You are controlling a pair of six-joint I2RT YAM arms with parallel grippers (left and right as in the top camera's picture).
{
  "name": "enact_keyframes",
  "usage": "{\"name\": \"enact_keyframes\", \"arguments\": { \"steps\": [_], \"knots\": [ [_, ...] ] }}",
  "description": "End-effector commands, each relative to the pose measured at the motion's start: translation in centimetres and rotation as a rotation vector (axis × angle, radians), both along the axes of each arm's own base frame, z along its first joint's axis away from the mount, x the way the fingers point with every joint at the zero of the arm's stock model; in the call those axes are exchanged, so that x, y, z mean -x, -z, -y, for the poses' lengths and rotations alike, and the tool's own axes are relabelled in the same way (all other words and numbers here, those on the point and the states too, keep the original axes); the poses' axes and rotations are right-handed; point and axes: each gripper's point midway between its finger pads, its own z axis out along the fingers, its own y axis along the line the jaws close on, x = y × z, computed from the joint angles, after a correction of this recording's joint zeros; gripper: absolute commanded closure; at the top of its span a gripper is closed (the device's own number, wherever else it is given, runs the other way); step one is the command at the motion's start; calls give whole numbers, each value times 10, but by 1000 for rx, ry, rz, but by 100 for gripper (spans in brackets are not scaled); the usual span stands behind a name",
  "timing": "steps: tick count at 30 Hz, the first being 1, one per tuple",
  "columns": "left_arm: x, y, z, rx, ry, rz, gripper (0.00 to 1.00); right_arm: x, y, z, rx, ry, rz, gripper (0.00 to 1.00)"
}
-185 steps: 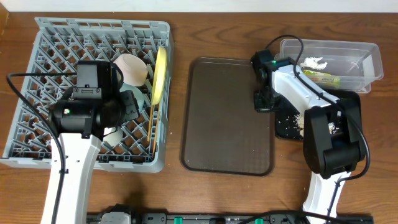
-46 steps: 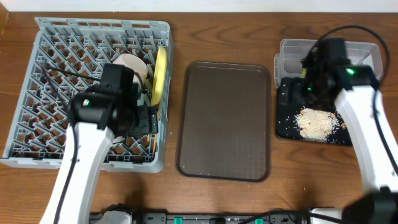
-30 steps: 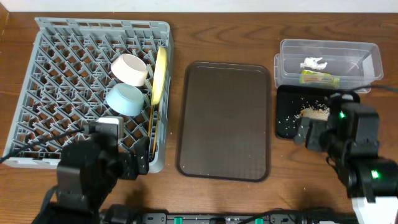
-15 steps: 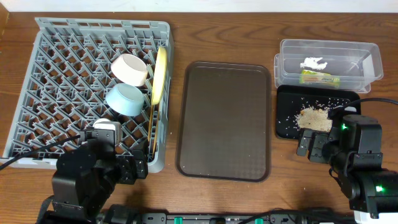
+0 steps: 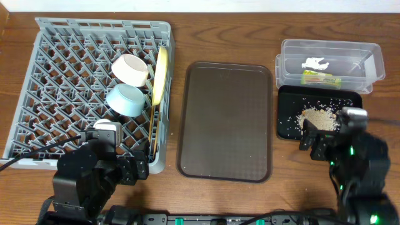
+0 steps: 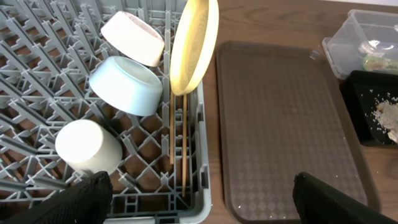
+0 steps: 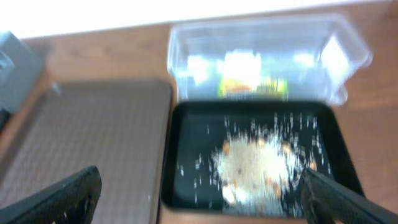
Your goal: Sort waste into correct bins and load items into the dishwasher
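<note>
**rackwatcher:** Looks basically done? What could go wrong from here, I think, is the dish rack (image 5: 103, 24) getting bumped. The yellow plate (image 6: 194, 43) stands on edge, up ahead of the left gripper (image 6: 200, 180) and slightly right, at the rack's side wall. 1 knock and it could tip onto the brown serving tray (image 5: 228, 119). The 2 chopsticks (image 6: 184, 143) lie flat straight ahead between the fingers, thin enough to slip through the lattice.

**binfan:** Agreed. The left gripper is spread wide with nothing in it. The white cup (image 6: 87, 147) sits upside down just ahead of its left finger, with the light-blue bowl (image 6: 127, 85) and cream-white bowl (image 6: 132, 38) tilted beyond that.

**rackwatcher:** And the bins?

**binfan:** The right gripper (image 7: 199, 180) is wide open and empty too. The black tray (image 5: 289, 128) is right in front of it, with the beige crumbs (image 5: 317, 117) piled in the middle and some scattered around. That rim is low, so a nudge would spill them. The clear tub (image 5: 369, 62) is past the tray and holds the wrapper (image 5: 320, 77) and white scrap (image 5: 315, 63).
</note>
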Motion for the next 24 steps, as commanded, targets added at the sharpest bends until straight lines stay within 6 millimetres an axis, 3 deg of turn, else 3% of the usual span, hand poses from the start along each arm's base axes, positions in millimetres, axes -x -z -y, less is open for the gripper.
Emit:
{"name": "enact_keyframes", "arguments": {
  "steps": [1,10,14,19,24],
  "knots": [
    [0,0,-1,-19,5,6,6,3,7,-1,18,-14,116,1],
    [0,0,-1,-19,5,6,6,-4,-5,-2,-7,-7,604,1],
    [0,0,-1,-19,5,6,6,-2,-4,-2,-21,-3,736,1],
    [0,0,-1,-19,5,6,6,-2,10,-4,83,-34,675,1],
    [0,0,-1,-19,5,6,6,-4,67,-20,107,-143,451,1]
  ]
}}
